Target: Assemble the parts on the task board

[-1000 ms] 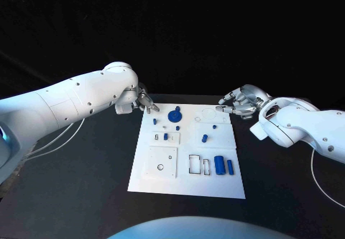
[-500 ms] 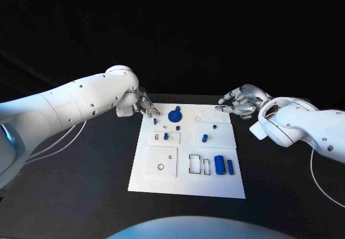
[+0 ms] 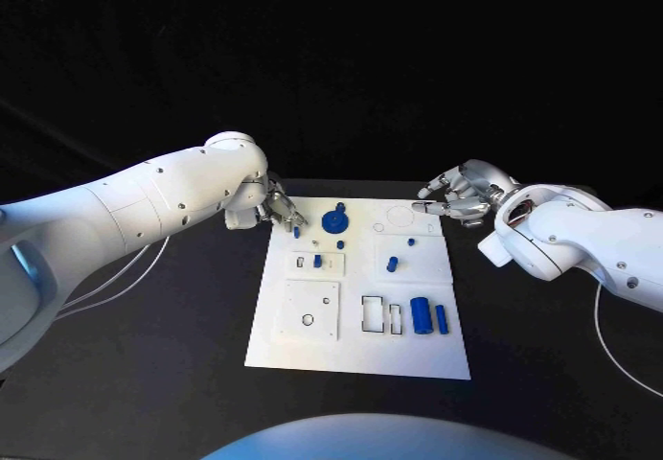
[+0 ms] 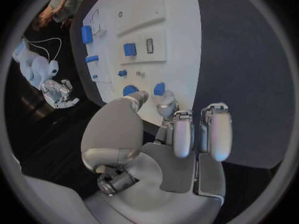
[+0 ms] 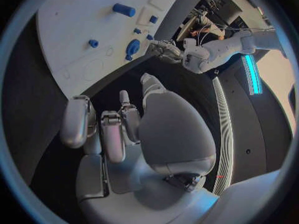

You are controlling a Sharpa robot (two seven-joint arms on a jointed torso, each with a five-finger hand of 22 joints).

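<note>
The white task board [image 3: 359, 335] lies in the middle of the black table. On it are a blue disc with a knob [image 3: 334, 222], a small blue peg [image 3: 297, 231], several small blue pieces around [image 3: 393, 265], and two blue cylinders [image 3: 420, 315] at the near right. My left hand [image 3: 281, 213] hovers at the board's far left corner, its fingers [image 4: 174, 129] apart just short of the peg [image 4: 159, 88] and holding nothing. At the far right corner my right hand [image 3: 453, 198] hangs over the table beside the board, fingers [image 5: 118, 129] loosely spread and empty.
Black tabletop [image 3: 152, 364] surrounds the board on all sides. White cables [image 3: 111, 273] trail from my left arm over the table's left part. Rectangular slots [image 3: 376, 314] and a raised square plate [image 3: 311, 310] take up the board's near half.
My left hand has moved a little right and nearer, onto the board's far left corner by the small peg. The right hand has stayed almost still.
</note>
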